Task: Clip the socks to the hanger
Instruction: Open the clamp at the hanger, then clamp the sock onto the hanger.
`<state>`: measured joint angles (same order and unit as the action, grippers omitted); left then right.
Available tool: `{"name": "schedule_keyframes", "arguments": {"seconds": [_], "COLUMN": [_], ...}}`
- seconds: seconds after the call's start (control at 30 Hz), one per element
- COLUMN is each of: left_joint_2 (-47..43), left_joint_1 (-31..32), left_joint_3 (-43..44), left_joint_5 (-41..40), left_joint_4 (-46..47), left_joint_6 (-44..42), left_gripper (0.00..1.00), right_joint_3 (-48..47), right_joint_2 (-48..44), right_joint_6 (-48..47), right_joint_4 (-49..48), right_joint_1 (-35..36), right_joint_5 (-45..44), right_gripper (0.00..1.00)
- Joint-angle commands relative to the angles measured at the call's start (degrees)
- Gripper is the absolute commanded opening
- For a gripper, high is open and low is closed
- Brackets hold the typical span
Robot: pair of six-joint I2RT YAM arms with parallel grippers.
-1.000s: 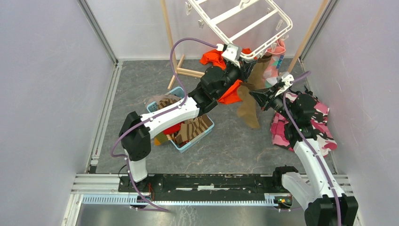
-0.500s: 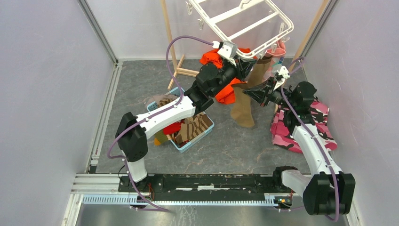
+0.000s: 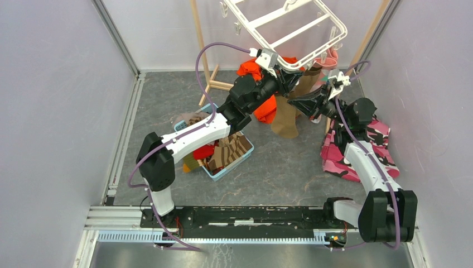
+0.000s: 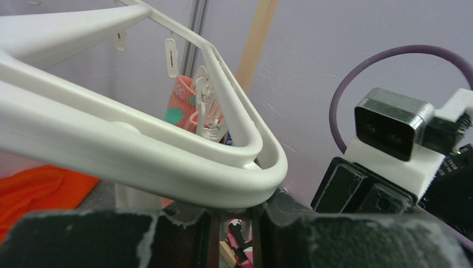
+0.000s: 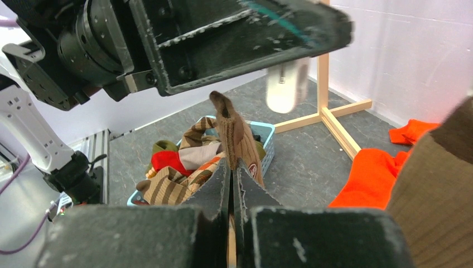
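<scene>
Right hand (image 5: 231,167) up and inward since a second ago, brown sock (image 3: 285,120) lifted with it.
Its fingers are pressed together on the cuff. The sock hangs lengthwise down, just under the hanger (image 4: 167,162) corner. My left hand (image 4: 231,212) pinches the frame (image 4: 237,225) there, up-left of the cuff. Orange garment (image 3: 268,109) lies behind, and my left wrist crowds the approach.

The grey table (image 3: 279,173) holds a blue basket (image 3: 234,166), an orange cloth (image 3: 266,110), a pink patchy cloth (image 3: 334,157) and a wooden stand's foot (image 3: 226,85).
</scene>
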<state>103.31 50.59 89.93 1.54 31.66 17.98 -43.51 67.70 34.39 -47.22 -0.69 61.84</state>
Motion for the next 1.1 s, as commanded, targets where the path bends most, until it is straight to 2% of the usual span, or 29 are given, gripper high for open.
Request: {"name": "schedule_keyframes", "arguments": {"seconds": [0.0,0.23,0.63,1.07], "left_joint_2": [-3.5,-3.4,-3.3,-3.3], "left_joint_1": [-0.7,-1.2,-1.6,-1.8], "left_joint_3": [-0.8,-1.0,-1.0,-1.1], "left_joint_5": [2.7,4.2,5.9,7.4], "left_joint_4": [4.0,5.0,5.3,6.1], "left_joint_6": [4.2,5.2,6.0,7.0], "left_gripper": [0.02,0.02,0.02,0.02], "right_joint_3": [1.0,2.1,2.4,2.9], "right_joint_2": [1.7,2.8,6.4,6.8], "right_joint_6": [11.0,13.5,26.3,24.7], "right_joint_4": [-14.1,-15.6,-29.5,-25.2], "right_joint_1": [-1.7,-2.4,-3.6,-4.2], "right_joint_5": [-0.5,-1.3,-1.2,-1.8], "right_gripper": [0.0,0.0,0.0,0.0]}}
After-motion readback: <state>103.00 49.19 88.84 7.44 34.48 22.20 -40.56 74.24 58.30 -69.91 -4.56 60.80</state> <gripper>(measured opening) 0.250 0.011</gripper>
